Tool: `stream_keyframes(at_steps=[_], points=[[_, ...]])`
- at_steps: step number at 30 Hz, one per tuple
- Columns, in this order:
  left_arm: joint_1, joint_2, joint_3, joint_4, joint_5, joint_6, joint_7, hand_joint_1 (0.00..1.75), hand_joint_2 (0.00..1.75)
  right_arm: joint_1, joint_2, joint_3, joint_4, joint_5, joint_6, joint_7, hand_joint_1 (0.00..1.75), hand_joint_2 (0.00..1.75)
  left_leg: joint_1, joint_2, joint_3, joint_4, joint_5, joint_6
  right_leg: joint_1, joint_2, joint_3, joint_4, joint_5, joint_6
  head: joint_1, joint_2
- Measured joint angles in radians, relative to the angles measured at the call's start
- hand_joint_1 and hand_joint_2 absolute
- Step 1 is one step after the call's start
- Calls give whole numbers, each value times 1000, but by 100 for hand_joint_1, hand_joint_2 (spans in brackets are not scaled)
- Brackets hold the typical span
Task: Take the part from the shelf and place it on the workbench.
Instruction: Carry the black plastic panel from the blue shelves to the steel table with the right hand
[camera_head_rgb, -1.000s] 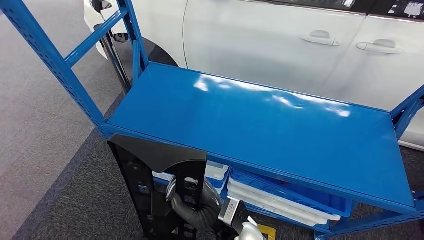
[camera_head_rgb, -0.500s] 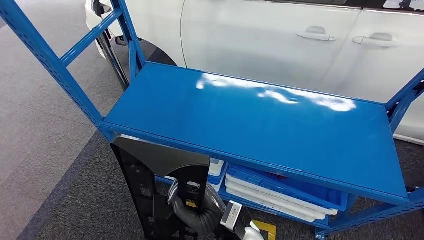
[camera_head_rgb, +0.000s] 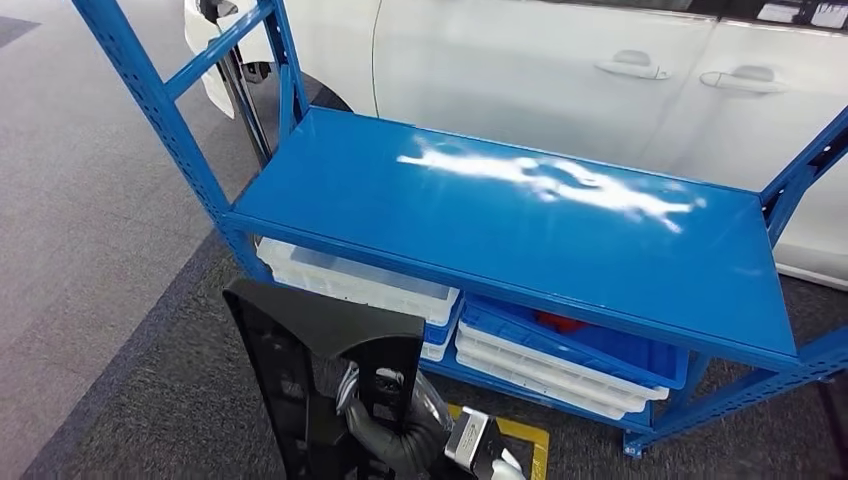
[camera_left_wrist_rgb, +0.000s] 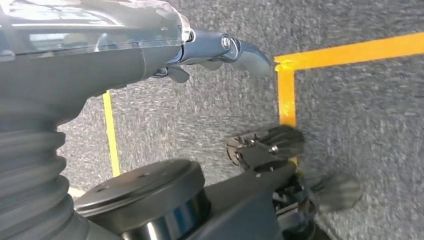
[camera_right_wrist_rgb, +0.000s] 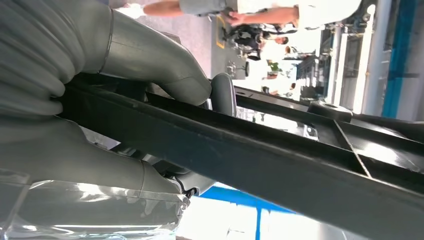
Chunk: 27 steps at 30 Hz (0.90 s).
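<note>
While your right hand (camera_head_rgb: 385, 425) gripped the part (camera_head_rgb: 300, 350), it held that black panel upright at the lower edge of the head view, in front of the shelf (camera_head_rgb: 520, 215) and clear of it, over the dark carpet (camera_head_rgb: 190, 380). In the right wrist view you could see the grip closely: the thick grey thumb (camera_right_wrist_rgb: 165, 65) lay over one side of a dark rail of the part (camera_right_wrist_rgb: 260, 160) and the rest of the hand (camera_right_wrist_rgb: 75, 150) pressed from the other side, so the rail was clamped between them. The part's top edge was broad and curved, with ribbed openings lower down where your fingers passed through. Your left hand (camera_left_wrist_rgb: 215, 50) hung over the grey carpet (camera_left_wrist_rgb: 350, 110) by a corner of yellow tape (camera_left_wrist_rgb: 287, 85), holding nothing; its fingers were slightly bent and apart. Beyond the part, the shelf's blue top board lay glossy and bare, catching white glare. Under that board sat white trays (camera_head_rgb: 360, 285) on the left and a blue bin (camera_head_rgb: 600, 350) on the right, with something red (camera_head_rgb: 560, 322) inside the bin. Behind the shelf stood a white car (camera_head_rgb: 560, 70), its two door handles visible. A person (camera_right_wrist_rgb: 260, 10) showed far off in the right wrist view.
</note>
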Motion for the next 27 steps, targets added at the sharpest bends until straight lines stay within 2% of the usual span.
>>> stream_keyframes(at_steps=[2,3,4,5,6,7,8,9,10,11,13,14,15,17,18,19,20,21,22,23,24,25,26,27], points=[[-1,0,0,0,-2,-1,-1,0,175,5,-2,-4,-2,0,0,0,136,175,-1,1,-32,1,24,5,-1,1,-33,133,-107,5,0,0],[-1,0,0,0,-3,-2,-1,0,175,7,-3,-6,-2,1,0,-1,136,175,-2,2,-49,3,36,4,-1,1,-40,192,-131,7,0,0],[0,0,0,0,-3,-2,0,0,175,9,-4,-9,-2,1,0,-1,136,175,-2,2,-66,6,47,3,-1,1,-32,225,-131,8,0,0],[0,0,0,0,-3,-3,0,0,175,11,-5,-12,-3,2,0,-2,136,175,-2,2,-83,10,58,1,-1,1,-6,221,-111,8,0,0],[0,-1,0,0,-3,-3,2,0,175,12,-6,-14,-4,3,1,-3,136,175,-2,2,-100,15,67,-1,-1,1,39,181,-86,6,0,0],[-1,-1,0,0,-3,-4,3,0,175,12,-6,-16,-6,6,3,-4,136,175,-2,2,-114,22,75,-5,-1,1,96,114,-72,3,0,0],[-1,-1,0,0,-3,-4,4,0,175,13,-6,-17,-9,10,6,-6,136,175,-3,1,-126,29,81,-9,1,2,155,35,-75,-2,0,0],[-1,-1,0,0,-3,-4,5,0,175,13,-6,-18,-14,13,10,-8,136,175,-4,1,-131,33,87,-14,3,3,196,-24,-85,-8,0,0],[-1,-1,0,0,-3,-4,5,0,175,13,-6,-20,-17,15,14,-9,136,175,-5,0,-133,35,93,-20,5,4,221,-62,-97,-14,0,0],[-2,-2,0,0,-2,-4,5,0,175,14,-6,-21,-19,17,18,-11,136,175,-5,0,-134,34,100,-25,8,4,227,-76,-100,-21,-1,0],[-1,-2,0,0,-1,-3,4,0,175,15,-6,-24,-21,19,22,-12,136,175,-2,-1,-139,37,104,-37,7,2,215,-78,-82,-36,-1,0],[0,-2,0,0,0,-2,3,0,175,16,-6,-25,-21,20,23,-12,136,175,-1,-2,-146,52,82,-43,5,-1,206,-80,-71,-44,-1,0],[2,-2,0,0,0,-2,2,0,175,16,-6,-26,-21,21,24,-13,136,175,1,-2,-159,86,40,-48,3,-3,194,-82,-58,-51,-1,0],[3,-2,0,0,0,-1,-2,0,175,16,-6,-27,-20,21,27,-14,136,175,4,-2,-189,205,-65,-56,4,-4,164,-81,-34,-57,-1,0],[3,-2,0,0,1,-2,-3,0,175,17,-6,-29,-19,21,29,-14,136,175,5,-2,-199,267,-96,-60,5,-5,147,-80,-21,-57,-1,0],[3,-2,0,0,1,-2,-4,0,175,17,-6,-30,-17,21,31,-14,136,175,5,-2,-198,310,-102,-61,7,-6,131,-79,-9,-56,-1,0],[3,-2,0,0,1,-2,-4,0,175,18,-6,-32,-16,21,32,-14,136,175,5,-2,-183,321,-86,-61,8,-7,114,-77,2,-55,-1,0],[3,-2,0,0,2,-2,-4,0,175,18,-6,-33,-15,21,33,-15,136,175,5,-2,-150,297,-57,-59,9,-7,99,-76,13,-54,-1,0],[2,-2,0,0,3,-3,-4,0,175,18,-6,-34,-15,21,34,-15,136,175,5,-2,-100,240,-33,-54,10,-8,86,-74,24,-52,-1,0],[0,-2,0,0,3,-4,-4,0,175,19,-6,-35,-15,21,34,-15,136,175,2,-2,-40,159,-28,-48,12,-7,75,-73,33,-49,-1,0],[-3,-2,0,0,3,-5,-4,0,175,19,-6,-36,-15,21,34,-16,136,175,0,-2,11,87,-34,-42,13,-8,69,-72,43,-44,-1,0],[-5,-2,0,0,3,-6,-3,0,175,19,-6,-37,-14,21,34,-16,136,175,-3,-3,45,31,-44,-35,13,-8,66,-73,52,-39,-1,0],[-7,-2,0,-1,3,-7,-2,0,175,19,-6,-38,-14,22,34,-17,136,175,-7,-3,60,1,-52,-30,13,-9,65,-75,62,-33,-1,0],[-7,-2,0,-1,3,-8,0,0,175,19,-6,-39,-14,22,34,-17,136,175,-8,-3,56,-5,-46,-24,12,-10,65,-78,71,-26,-1,0]])
